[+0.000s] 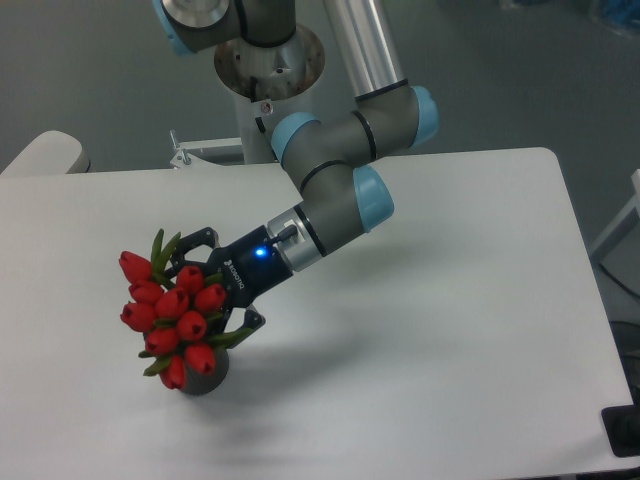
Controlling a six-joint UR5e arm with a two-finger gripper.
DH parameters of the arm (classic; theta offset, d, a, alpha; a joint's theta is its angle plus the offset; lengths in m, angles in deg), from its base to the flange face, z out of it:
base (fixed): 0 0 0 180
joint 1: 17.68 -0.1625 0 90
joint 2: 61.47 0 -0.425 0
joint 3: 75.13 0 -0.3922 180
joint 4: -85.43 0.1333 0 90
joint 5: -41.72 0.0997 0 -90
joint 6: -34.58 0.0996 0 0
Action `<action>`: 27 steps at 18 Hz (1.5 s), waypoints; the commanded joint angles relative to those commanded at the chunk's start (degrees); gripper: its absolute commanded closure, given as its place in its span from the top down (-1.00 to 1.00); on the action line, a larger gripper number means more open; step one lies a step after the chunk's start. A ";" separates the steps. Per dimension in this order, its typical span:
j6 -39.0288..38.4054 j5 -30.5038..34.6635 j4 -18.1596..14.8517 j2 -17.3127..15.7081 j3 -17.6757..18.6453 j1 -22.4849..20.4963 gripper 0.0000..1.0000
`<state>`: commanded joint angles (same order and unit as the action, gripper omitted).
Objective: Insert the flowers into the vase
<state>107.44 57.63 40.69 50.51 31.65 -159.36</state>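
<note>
The flowers (172, 312), a tight bunch of red tulip buds with green leaves, lean up and to the left out of the vase (210, 378). The vase is a small dark grey cylinder near the table's front left, and the buds cover most of it. My gripper (218, 282) reaches in from the right with a blue light on its wrist. One finger arches above the bunch and the other passes below it, wide open around the flowers near their stems. The fingertips and stems are hidden behind the buds.
The white table (450, 300) extends to the right and back. The arm's metal base column (270, 60) stands at the far edge. A pale rounded object (40, 155) sits beyond the left corner, and a black item (625, 430) at the right front edge.
</note>
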 joint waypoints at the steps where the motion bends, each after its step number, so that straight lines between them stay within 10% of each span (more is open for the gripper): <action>1: 0.09 0.00 0.00 -0.44 0.00 -0.09 1.00; 20: 6.76 16.07 0.18 -8.52 -0.26 -10.80 1.00; 27: 9.39 40.84 0.00 -10.82 -5.88 -13.27 1.00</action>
<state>116.83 98.47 40.69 39.69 25.78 -172.64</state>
